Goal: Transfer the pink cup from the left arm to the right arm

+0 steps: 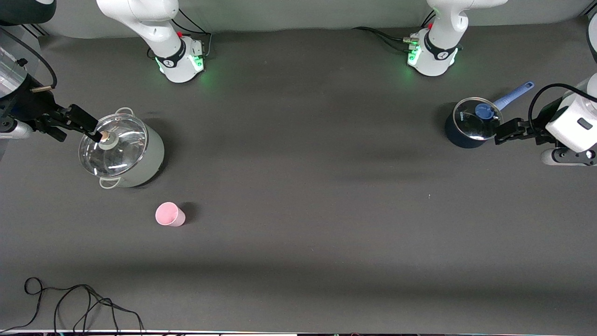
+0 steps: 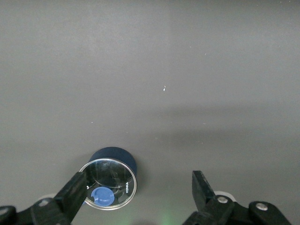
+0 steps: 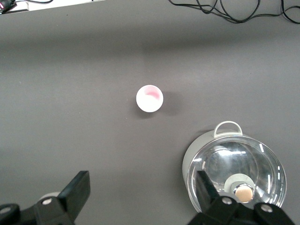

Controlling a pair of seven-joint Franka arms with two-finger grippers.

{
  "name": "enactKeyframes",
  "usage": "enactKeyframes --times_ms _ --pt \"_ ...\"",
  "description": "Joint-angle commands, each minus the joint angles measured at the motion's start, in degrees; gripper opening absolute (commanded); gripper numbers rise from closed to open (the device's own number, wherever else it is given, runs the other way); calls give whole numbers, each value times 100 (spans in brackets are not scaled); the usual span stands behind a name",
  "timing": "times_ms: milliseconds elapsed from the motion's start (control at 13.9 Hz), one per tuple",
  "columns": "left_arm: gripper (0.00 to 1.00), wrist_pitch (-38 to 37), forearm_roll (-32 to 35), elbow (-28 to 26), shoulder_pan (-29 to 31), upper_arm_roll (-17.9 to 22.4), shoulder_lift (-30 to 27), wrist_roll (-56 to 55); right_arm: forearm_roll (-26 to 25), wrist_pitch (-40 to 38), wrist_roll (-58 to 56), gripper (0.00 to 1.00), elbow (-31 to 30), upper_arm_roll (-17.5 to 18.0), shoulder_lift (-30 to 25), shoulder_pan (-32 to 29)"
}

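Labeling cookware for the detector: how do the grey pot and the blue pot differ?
The grey pot is larger than the blue pot. The grey pot has two loop handles; the blue pot has one long blue handle. The grey pot's lid knob is tan, the blue pot's blue. Both stand upright with glass lids on.

Matt pink plastic cup [image 1: 170,214]; glossy glass lid [image 1: 113,146]; matt grey table [image 1: 308,196].
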Motion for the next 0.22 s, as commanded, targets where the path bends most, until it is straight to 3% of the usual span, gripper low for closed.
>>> enactKeyframes --times_ms 0,144 --pt "100 -112 138 42 -123 110 -90 101 104 -75 99 100 -15 66 -100 -83" --pt "100 -112 191 68 -115 110 -91 189 104 -75 90 100 -15 66 -91 -83"
